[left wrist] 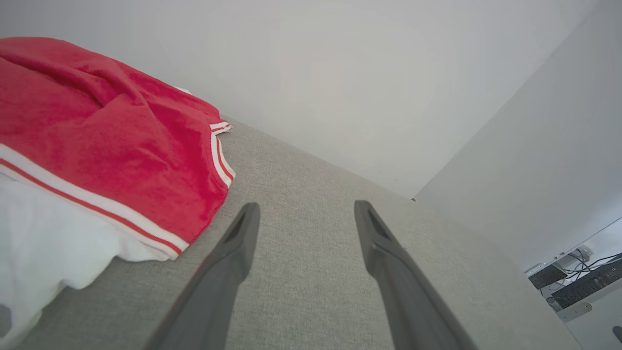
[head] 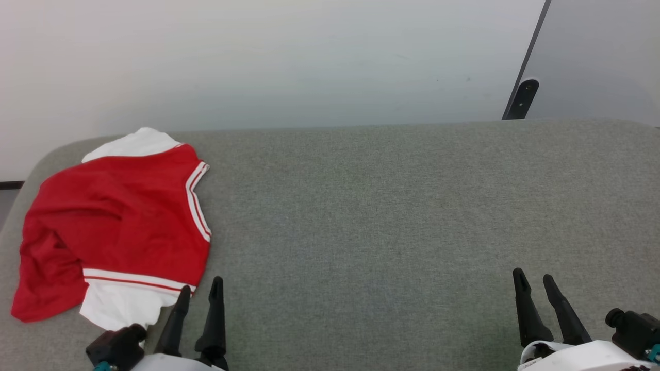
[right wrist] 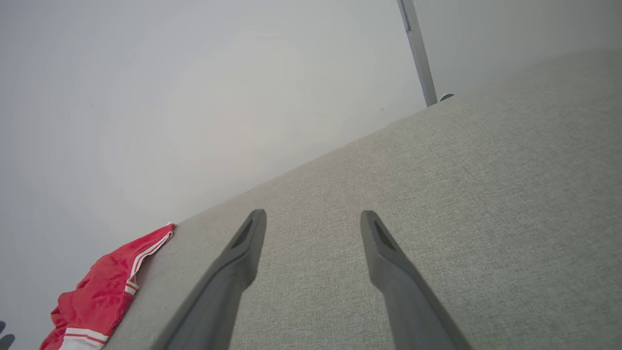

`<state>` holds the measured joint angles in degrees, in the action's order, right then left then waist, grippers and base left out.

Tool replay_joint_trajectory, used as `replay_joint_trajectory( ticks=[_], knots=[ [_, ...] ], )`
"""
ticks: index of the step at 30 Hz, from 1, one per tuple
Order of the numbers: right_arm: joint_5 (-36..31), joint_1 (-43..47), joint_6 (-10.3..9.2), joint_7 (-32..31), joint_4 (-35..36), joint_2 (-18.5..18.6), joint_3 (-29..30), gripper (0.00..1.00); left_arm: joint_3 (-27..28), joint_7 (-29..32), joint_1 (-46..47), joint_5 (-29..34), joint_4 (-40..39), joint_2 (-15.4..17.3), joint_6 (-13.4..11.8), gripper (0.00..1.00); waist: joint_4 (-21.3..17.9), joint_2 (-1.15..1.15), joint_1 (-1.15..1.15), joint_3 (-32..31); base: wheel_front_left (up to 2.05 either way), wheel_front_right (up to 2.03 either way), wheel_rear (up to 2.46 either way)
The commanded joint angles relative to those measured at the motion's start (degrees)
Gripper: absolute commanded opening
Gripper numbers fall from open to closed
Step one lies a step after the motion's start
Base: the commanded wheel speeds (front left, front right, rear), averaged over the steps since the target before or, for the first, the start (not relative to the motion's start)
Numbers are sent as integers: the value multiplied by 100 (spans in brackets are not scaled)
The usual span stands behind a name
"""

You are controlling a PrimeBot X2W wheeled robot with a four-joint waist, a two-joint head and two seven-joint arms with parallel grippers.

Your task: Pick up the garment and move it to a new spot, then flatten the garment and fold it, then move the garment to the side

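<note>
The garment point(head: 116, 221), a red shirt with white sleeves and red-striped white bands, lies loosely folded at the left end of a grey upholstered surface point(head: 386, 216). My left gripper point(head: 200, 287) stands open at the lower left, its fingertips just beside the garment's near white sleeve, holding nothing. In the left wrist view the garment point(left wrist: 107, 141) lies to the left of the open left gripper point(left wrist: 306, 210). My right gripper point(head: 534, 278) is open at the lower right, far from the garment. The right wrist view shows the right gripper point(right wrist: 313, 218) open over bare fabric, with the garment point(right wrist: 104, 289) far off at lower left.
A pale wall point(head: 309, 56) rises behind the surface. At the back right a dark post with a rounded foot point(head: 522, 98) edges a grey panel point(head: 598, 56). The surface's left corner is rounded. A desk with cables point(left wrist: 573, 277) lies beyond the right end.
</note>
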<state>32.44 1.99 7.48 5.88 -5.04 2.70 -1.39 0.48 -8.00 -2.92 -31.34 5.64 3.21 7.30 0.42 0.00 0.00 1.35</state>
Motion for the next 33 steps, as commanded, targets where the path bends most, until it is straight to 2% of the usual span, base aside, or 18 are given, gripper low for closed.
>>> replay_joint_trajectory(
  ticks=[1, 18, 33],
  knots=[
    [-161, 6, 2, 41, 90, 20, -17, 100, -13, -38, -4, 157, -84, 31, 13, 100, 0, 0, 0, 2, 0, 0, 0],
    [-1209, 131, 2, 177, 274, 21, -92, 100, -101, -282, -107, 1125, -239, 55, 18, 100, 9, 0, 0, 38, 0, 0, 0],
    [-2095, 222, 1, 334, 470, 22, 237, 100, -60, -469, -191, 1876, -312, 52, -14, 100, 24, 0, 0, 65, 0, 0, 0]
  ],
)
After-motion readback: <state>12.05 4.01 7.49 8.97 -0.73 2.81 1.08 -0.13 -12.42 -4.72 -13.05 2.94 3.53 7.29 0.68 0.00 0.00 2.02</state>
